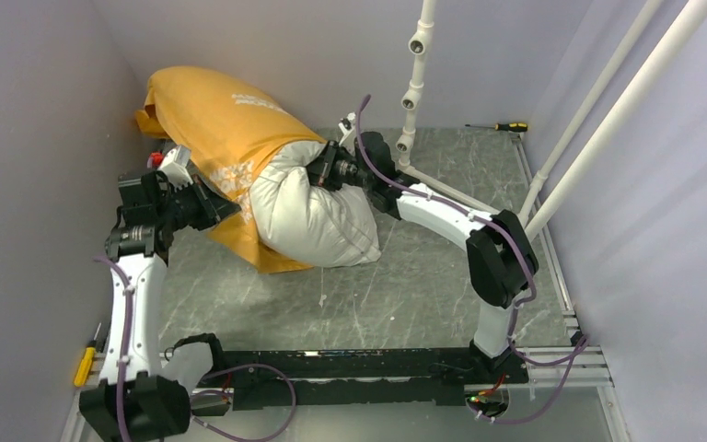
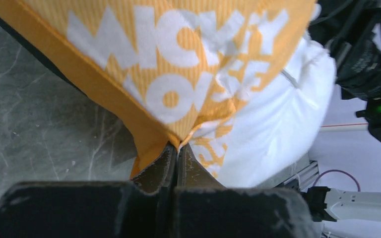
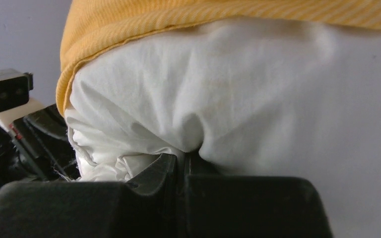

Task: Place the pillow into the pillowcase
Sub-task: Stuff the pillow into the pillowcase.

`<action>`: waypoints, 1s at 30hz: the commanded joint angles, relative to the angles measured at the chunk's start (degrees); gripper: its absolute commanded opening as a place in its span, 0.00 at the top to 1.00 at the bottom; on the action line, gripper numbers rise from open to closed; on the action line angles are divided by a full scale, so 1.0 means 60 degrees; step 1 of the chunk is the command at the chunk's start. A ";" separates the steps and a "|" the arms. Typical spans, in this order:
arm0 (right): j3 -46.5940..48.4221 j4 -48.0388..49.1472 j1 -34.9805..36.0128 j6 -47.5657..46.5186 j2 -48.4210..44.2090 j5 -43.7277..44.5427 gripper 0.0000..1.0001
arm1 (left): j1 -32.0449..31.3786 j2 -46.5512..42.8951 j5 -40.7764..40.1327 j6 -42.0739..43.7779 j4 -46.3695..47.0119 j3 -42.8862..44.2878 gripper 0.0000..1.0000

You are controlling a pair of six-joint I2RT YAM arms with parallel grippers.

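Observation:
The white pillow (image 1: pixel 318 214) lies partly inside the orange-yellow pillowcase (image 1: pixel 216 115), its near end bulging out onto the table. My left gripper (image 1: pixel 204 204) is shut on the pillowcase's open edge; in the left wrist view the fingertips (image 2: pixel 178 148) pinch a fold of orange fabric (image 2: pixel 178 59) printed with white letters, with the pillow (image 2: pixel 278 119) to the right. My right gripper (image 1: pixel 318 170) is shut on the pillow's white fabric (image 3: pixel 203 99), a pinch of it caught between the fingertips (image 3: pixel 184 156), under the pillowcase hem (image 3: pixel 178 20).
The pillowcase's far end leans into the back left corner against the wall. A white pipe frame (image 1: pixel 414 83) stands behind the right arm. A screwdriver (image 1: pixel 506 127) lies at the back right, a yellow tool (image 1: pixel 84 366) at the near left edge.

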 commanded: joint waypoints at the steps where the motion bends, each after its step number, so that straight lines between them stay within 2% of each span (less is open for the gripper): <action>1: -0.0586 0.0447 0.0003 0.0128 -0.0454 0.0429 1.00 | -0.0328 -0.1487 0.1710 -0.1463 -0.0006 0.0541 1.00; 9: -0.1848 0.1508 0.0677 -0.0026 -0.1631 0.0784 1.00 | -0.0433 -0.2694 0.1467 -0.2406 -0.1051 0.1476 1.00; 14: -0.1546 0.1519 0.1273 -0.0088 -0.1642 0.1537 1.00 | -0.0558 -0.2786 0.2647 -0.3181 -0.0458 0.1404 1.00; 16: -0.1374 0.1770 0.1515 -0.0010 -0.1456 0.1828 1.00 | -0.0643 -0.2845 0.2731 -0.3206 -0.0486 0.1383 1.00; 24: 0.0711 0.1334 0.2601 -0.0504 0.0179 0.3686 1.00 | -0.0773 -0.3145 0.3485 -0.3781 -0.0221 0.1169 1.00; 30: 0.2861 0.0571 0.3057 -0.1910 0.1569 0.5819 1.00 | -0.0827 -0.3553 0.3860 -0.4230 -0.0001 0.0561 1.00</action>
